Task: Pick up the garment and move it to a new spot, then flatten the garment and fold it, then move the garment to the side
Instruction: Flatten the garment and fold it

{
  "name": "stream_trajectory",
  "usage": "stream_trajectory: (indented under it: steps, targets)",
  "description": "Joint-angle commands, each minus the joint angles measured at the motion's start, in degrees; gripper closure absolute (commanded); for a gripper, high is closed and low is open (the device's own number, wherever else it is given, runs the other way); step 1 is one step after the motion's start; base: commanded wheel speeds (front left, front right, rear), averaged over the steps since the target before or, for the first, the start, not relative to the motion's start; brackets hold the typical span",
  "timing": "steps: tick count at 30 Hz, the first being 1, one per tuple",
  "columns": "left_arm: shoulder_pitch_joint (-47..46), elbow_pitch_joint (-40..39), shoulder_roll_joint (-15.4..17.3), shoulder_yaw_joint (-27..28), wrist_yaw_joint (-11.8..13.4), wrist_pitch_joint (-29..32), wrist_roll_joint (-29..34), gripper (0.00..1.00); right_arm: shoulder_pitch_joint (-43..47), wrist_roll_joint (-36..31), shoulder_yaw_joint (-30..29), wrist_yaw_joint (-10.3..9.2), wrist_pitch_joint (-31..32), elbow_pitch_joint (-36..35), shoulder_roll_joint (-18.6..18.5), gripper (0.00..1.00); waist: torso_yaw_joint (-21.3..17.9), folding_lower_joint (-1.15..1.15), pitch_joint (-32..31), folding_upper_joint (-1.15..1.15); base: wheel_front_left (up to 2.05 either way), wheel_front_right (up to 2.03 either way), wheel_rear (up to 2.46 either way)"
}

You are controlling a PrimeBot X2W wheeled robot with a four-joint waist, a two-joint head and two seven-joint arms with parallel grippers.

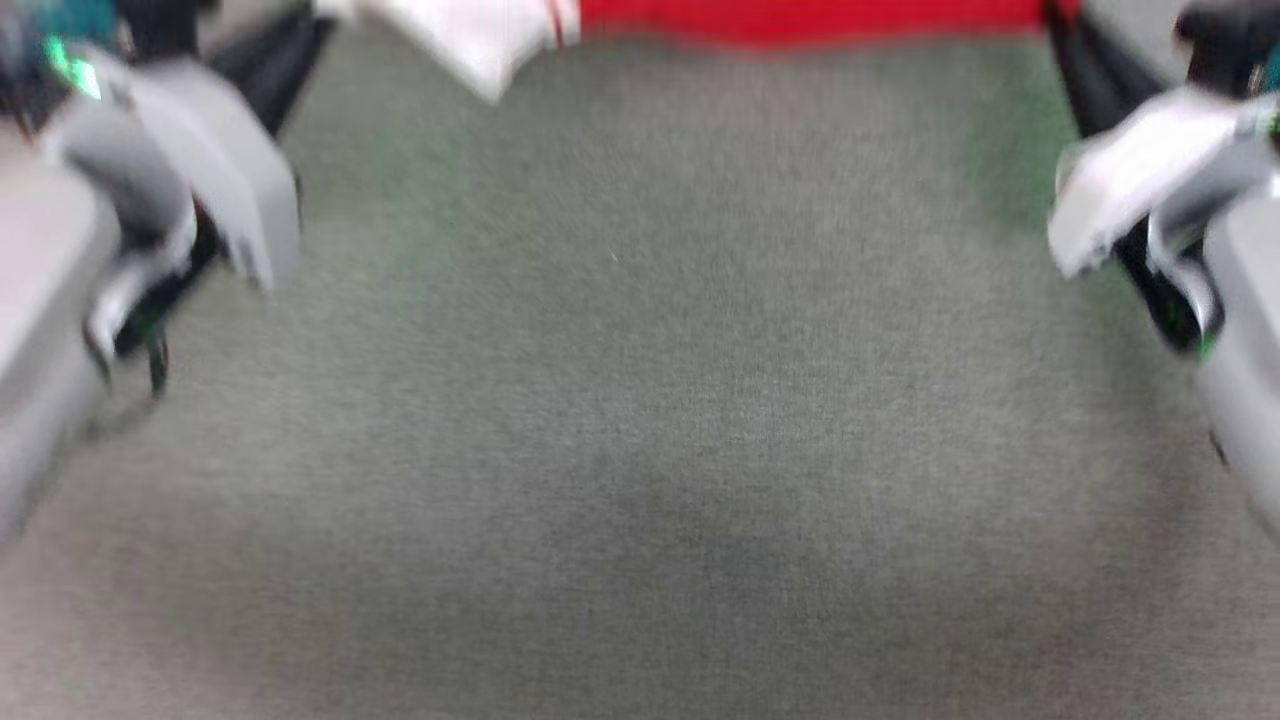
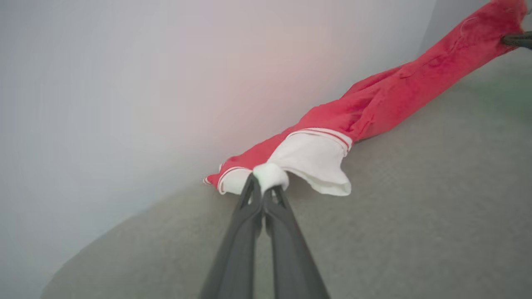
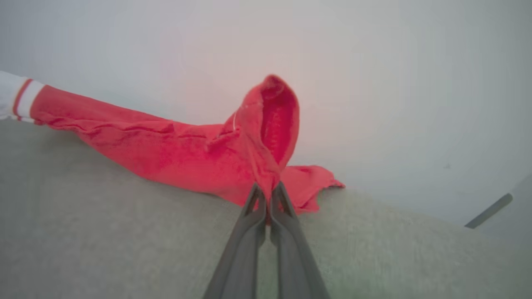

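The garment (image 1: 800, 18), red with a white sleeve (image 1: 470, 40), is stretched along the top edge of the blurred head view. In the left wrist view my left gripper (image 2: 263, 190) is shut on a bunch of white sleeve cloth, and the red garment (image 2: 399, 99) runs away to the upper right, where a dark fingertip of the other gripper (image 2: 517, 40) shows. In the right wrist view my right gripper (image 3: 267, 192) is shut on a red edge of the garment (image 3: 174, 153), which lifts in a loop above the fingers.
A grey felt-like surface (image 1: 640, 400) spreads below the garment. Pale arm housings stand at the left (image 1: 170, 190) and right (image 1: 1150, 190) of the head view. A pale wall (image 3: 374, 83) rises beyond the surface's far edge.
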Motion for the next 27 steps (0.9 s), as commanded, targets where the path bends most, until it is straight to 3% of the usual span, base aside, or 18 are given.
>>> stream_trajectory:
  steps: [1, 4, 10, 16, 21, 27]
  targets:
    - [3.90, -3.27, 1.72, -0.30, 1.77, 1.26, -1.68, 1.00, 3.48, 1.87, 1.29, -0.07, 0.69, -2.11, -2.02, 1.00, 2.90, 0.00, -13.04, 0.00, 0.00, 0.00, 0.00]
    - [11.81, -13.81, 6.90, -0.53, 7.47, 4.12, -5.65, 1.00, 10.52, 4.85, 4.12, -0.06, 2.08, -8.93, -7.53, 1.00, 3.56, 0.00, -15.58, 0.00, 0.00, 0.00, 0.00]
    - [28.30, -34.90, 16.69, -1.51, 22.55, 5.14, -12.79, 1.00, 26.26, 8.81, 5.03, -0.07, 2.94, -22.24, -17.48, 1.00, 4.81, 0.00, -18.20, 0.00, 0.00, 0.00, 0.00]
    - [42.84, -47.98, 21.22, -2.76, 35.37, 0.21, -19.79, 1.00, 42.94, 6.52, 0.08, -0.07, 2.38, -33.44, -21.55, 1.00, 5.44, 0.00, -18.81, 0.00, 0.00, 0.00, 0.00]
    - [50.86, -52.18, 21.52, -3.42, 41.34, -3.79, -24.41, 1.00, 54.27, 4.42, -5.02, -0.07, 1.73, -39.34, -21.72, 1.00, 5.83, 0.00, -18.54, 0.00, 0.00, 0.00, 0.00]
    - [59.89, -56.94, 21.82, -2.44, 47.86, -8.88, -30.97, 1.00, 70.29, 2.10, -13.98, -0.07, 1.34, -46.46, -18.77, 1.00, 5.78, 0.00, -16.87, 0.00, 0.00, 0.00, 0.00]
